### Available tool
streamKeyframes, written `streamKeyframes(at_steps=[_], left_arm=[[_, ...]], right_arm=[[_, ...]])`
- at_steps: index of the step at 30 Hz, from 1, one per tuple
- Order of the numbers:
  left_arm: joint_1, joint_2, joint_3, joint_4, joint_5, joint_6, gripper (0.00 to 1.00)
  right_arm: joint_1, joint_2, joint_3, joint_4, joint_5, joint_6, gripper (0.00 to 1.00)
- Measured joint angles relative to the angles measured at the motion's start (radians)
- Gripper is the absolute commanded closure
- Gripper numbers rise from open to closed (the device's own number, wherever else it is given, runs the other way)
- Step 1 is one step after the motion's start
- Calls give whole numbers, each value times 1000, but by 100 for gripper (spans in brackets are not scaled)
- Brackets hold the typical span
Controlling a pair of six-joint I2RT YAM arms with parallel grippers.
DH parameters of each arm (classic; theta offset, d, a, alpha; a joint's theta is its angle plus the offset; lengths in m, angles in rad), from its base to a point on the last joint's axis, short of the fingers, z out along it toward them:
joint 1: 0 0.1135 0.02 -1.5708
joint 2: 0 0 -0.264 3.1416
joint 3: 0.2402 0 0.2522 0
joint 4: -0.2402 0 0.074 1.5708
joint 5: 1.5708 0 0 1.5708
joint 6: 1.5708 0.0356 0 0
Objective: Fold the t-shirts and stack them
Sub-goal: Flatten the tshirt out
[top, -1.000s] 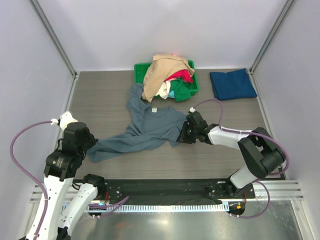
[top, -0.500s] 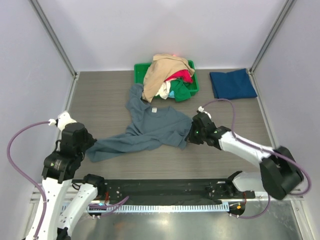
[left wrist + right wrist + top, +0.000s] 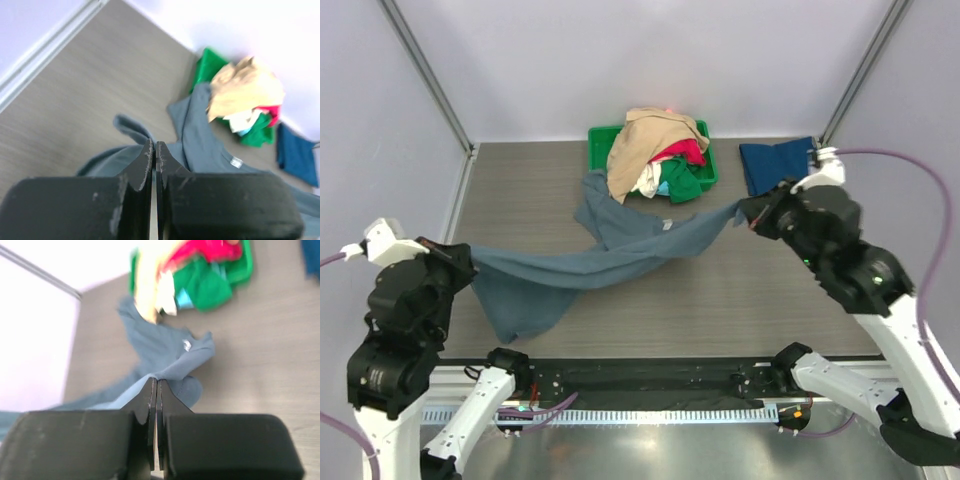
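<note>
The large slate grey-blue t-shirt (image 3: pixel 620 250) hangs stretched between my two grippers above the table. My left gripper (image 3: pixel 468 258) is shut on its left end, and a flap (image 3: pixel 520 305) droops below. My right gripper (image 3: pixel 745 210) is shut on its right end. The left wrist view shows the shirt (image 3: pixel 210 145) beyond the shut left gripper (image 3: pixel 154 145). The right wrist view shows the cloth (image 3: pixel 170 357) pinched in the shut right gripper (image 3: pixel 154 382). The dark navy-teal tee (image 3: pixel 782 168) lies folded at the back right. Tan (image 3: pixel 645 140), red (image 3: pixel 685 152), green (image 3: pixel 685 182) and white tees pile in the bin.
The green plastic bin (image 3: pixel 602 136) stands at the back centre, overflowing with shirts. The grey-blue shirt's far sleeve (image 3: pixel 592 190) reaches the bin's front left. Walls and metal posts close in the table on three sides.
Both arms have lifted and pulled apart. The grey-blue shirt has risen off the table and is stretched between them. The right gripper moved up and to the right, the left one to the left.
</note>
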Motion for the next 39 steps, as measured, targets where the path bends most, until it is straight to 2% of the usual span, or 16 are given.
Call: streamKeyframes(at_steps=[9, 14, 18, 23, 28, 30, 31, 33, 34, 35, 36, 37, 39], left_arm=[[0, -45, 195, 65, 1, 51, 100], [0, -120, 235, 211, 88, 115, 100], [0, -129, 288, 313, 168, 164, 100], [0, -15, 449, 375, 237, 210, 99], [0, 270, 657, 328, 213, 220, 96], [0, 375, 657, 303, 182, 219, 91], [0, 424, 631, 290, 165, 217, 83], [5, 507, 519, 267, 142, 214, 53], [12, 542, 452, 257, 138, 214, 20], [23, 586, 370, 259, 144, 212, 11], [42, 626, 264, 267, 157, 193, 5], [60, 654, 192, 260, 172, 185, 3], [129, 718, 20, 232, 219, 161, 1]], right_arm=[[0, -69, 422, -182, 88, -44, 99], [0, -106, 636, -232, 97, -81, 98], [0, -77, 836, -249, 89, -115, 99], [0, 46, 1063, -268, 106, -173, 99], [0, 271, 1136, -239, 240, -247, 99], [-9, 372, 1100, -222, 312, -267, 99], [-44, 427, 1060, -216, 323, -269, 99], [-144, 525, 949, -198, 286, -255, 99], [-204, 564, 868, -172, 261, -240, 87], [-265, 616, 778, -153, 218, -225, 23], [-314, 674, 703, -146, 186, -208, 9], [-349, 726, 635, -130, 158, -206, 1], [-402, 839, 517, -132, 112, -201, 0]])
